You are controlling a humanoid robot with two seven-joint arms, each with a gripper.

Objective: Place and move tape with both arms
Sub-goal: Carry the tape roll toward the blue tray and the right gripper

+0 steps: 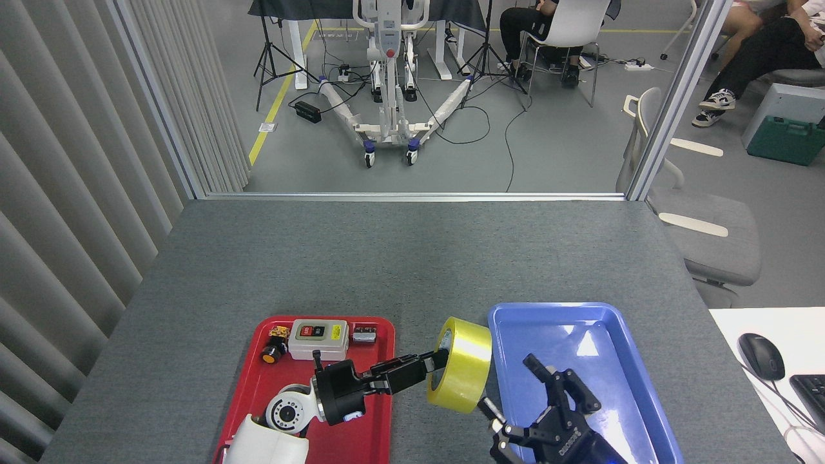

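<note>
The tape [463, 365], a wide yellow roll, hangs on edge in the air between the red tray [258, 386] and the blue tray [619, 361]. My left gripper [433, 363] reaches in from the lower left and is shut on the roll's left rim. My right gripper [519, 390] comes up from the bottom edge, just right of and below the roll. Its black fingers [538, 367] are spread open, and nothing sits between them.
On the red tray's far end lie a grey switch box [318, 339], a small black-and-yellow part [274, 345] and a small dark part [364, 334]. A mouse [761, 356] and a keyboard [813, 390] lie on the white desk to the right.
</note>
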